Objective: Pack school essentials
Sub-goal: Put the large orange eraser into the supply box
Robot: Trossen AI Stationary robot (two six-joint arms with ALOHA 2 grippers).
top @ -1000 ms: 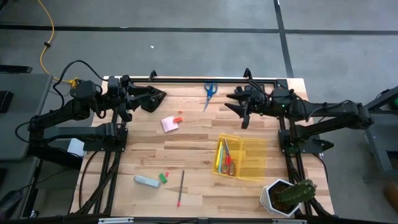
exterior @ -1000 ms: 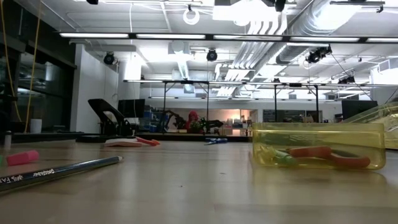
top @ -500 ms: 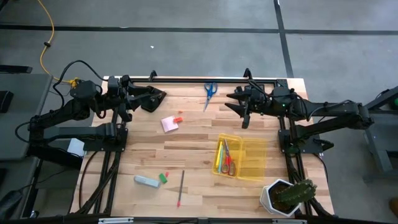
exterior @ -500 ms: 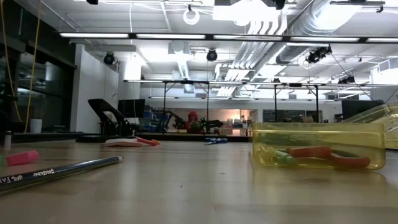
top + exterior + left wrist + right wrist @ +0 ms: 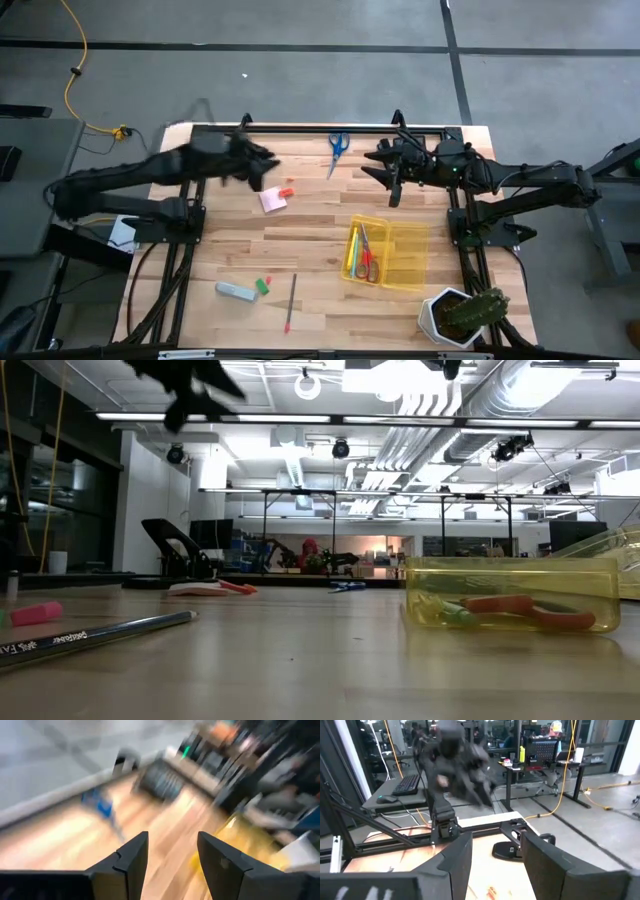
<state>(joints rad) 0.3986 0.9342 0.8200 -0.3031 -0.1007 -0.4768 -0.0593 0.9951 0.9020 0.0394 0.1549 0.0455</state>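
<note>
The left gripper [image 5: 262,166] is open and empty, its arm reaching over the table's [image 5: 320,255] far left part, above and near the pink sticky-note pad [image 5: 272,200]. The right gripper [image 5: 378,166] is likewise open and empty, its arm folded at the far right edge. The yellow tray [image 5: 408,262] holds red-handled scissors [image 5: 367,258] and a yellow marker [image 5: 352,252]; blue-handled scissors [image 5: 337,146] lie at the far edge, the pencil [image 5: 291,303] and green eraser [image 5: 263,286] near the front.

scissors [image 5: 338,146]: 2 | pencil [image 5: 291,302]: 1 | cactus [image 5: 472,311]: 1 | yellow box [image 5: 408,262]: 1
</note>
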